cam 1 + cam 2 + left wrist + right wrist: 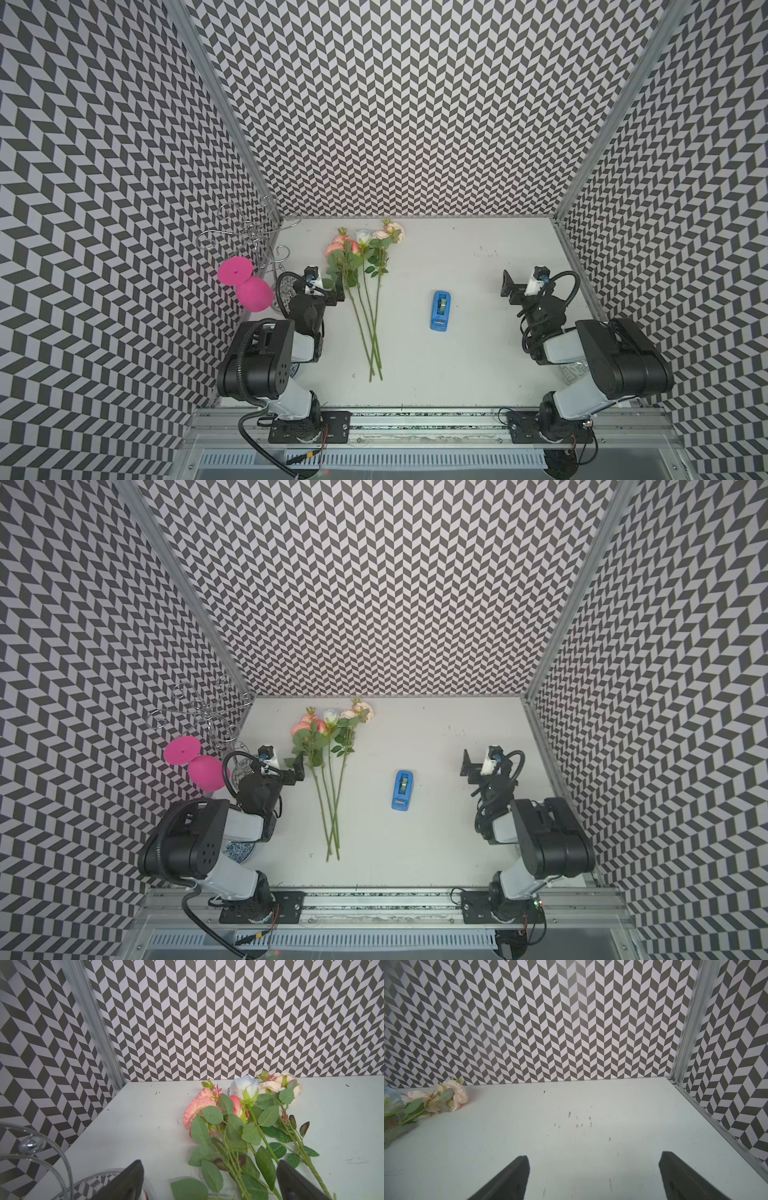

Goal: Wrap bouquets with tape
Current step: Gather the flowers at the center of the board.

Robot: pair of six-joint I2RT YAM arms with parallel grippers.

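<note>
The bouquets (365, 299) (332, 787) are three long green stems lying side by side on the white table, with pink, white and peach blooms (197, 1109) toward the back wall. Right of them stands the tape (440, 311) (402, 790), a small blue dispenser. My left gripper (336, 293) (209, 1162) is open just left of the leafy part; leaves and stems show between its fingers. My right gripper (510, 291) (593, 1156) is open over bare table, far right of the tape, holding nothing. The peach blooms (452, 1093) show at the edge of the right wrist view.
A pink goblet (249, 286) hangs upside down from a wire stand (249, 232) at the back left, close behind my left arm. A patterned plate (239, 850) lies under that arm. Chevron walls close in three sides; an aluminium rail (415, 419) runs along the front.
</note>
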